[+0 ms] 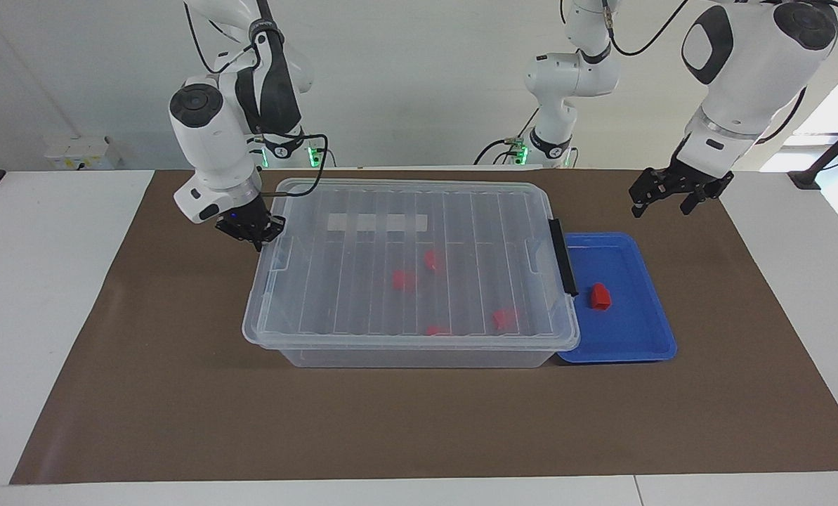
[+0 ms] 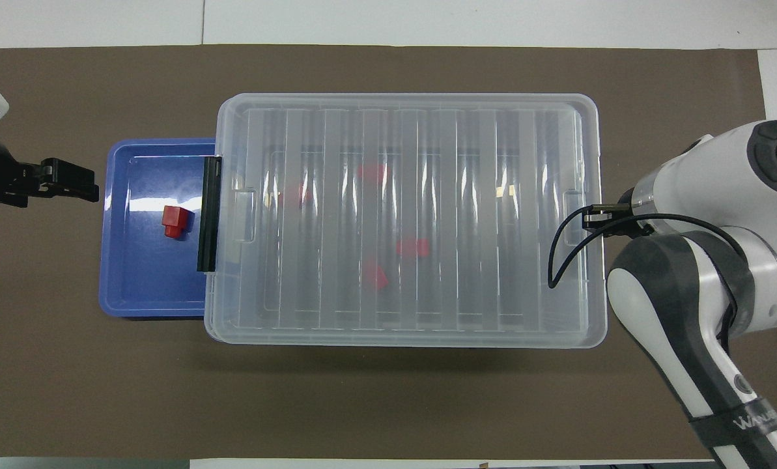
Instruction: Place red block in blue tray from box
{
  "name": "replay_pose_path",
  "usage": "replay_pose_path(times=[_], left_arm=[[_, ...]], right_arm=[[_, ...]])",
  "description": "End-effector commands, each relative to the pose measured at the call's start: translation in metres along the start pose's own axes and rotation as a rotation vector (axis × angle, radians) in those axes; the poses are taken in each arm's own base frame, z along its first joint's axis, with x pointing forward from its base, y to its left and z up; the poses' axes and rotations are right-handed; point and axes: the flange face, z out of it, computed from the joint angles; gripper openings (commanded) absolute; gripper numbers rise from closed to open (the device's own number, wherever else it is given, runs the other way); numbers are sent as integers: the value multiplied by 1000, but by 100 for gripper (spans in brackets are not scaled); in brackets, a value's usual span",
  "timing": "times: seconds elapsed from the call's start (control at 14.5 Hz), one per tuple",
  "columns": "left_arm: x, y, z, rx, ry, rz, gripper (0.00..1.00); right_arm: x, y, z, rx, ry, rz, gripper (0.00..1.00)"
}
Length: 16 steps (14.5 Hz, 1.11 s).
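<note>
Taking twelve o'clock as away from the robots, one red block lies in the blue tray at nine o'clock of the box. The open left hand hovers over the desk nearest it, while the right hand, grip impossible to tell, is at the three o'clock edge of the lid.

from my seat i see a white worktop with a brown mat spread over most of it, its bare white margins showing at both ends. on the mat stands the box, a large clear bin with its ribbed lid on top. touching it, toward the left arm's end, the blue tray lies flat on the mat, its rim tucked partly under the box's black latch.
</note>
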Motion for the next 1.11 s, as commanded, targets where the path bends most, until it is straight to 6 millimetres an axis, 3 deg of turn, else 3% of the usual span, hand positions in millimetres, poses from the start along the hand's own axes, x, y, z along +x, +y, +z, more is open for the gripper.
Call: replay_pose_path(times=[0.0,0.21,0.41,0.48,0.55,0.69,0.83,1.04], left_arm=[[-5,-3,-4,9,3,5,100],[-5,-3,-4,9,3,7,100],[-5,-3,-4,9,3,7,100],[-5,-3,-4,9,3,5,100],[-5,-3,-4,8,4,7,100],[-5,-3,-4,8,4,7,100],[-5,-3,-4,9,3,5,100],[-5,-3,-4,8,4,7,100]], right_arm=[[-4,0,14,1,-45,-20,8],[2,28,-6,2,-73,-48,9],[7,55,-43,4,-97,-59,13],[7,56,-59,3,-103,-57,20],[6,57,-77,0,-107,-55,41],[7,62,-105,-2,-107,-47,99],[6,75,-142,0,-87,-23,100],[5,100,-158,-2,-65,18,100]])
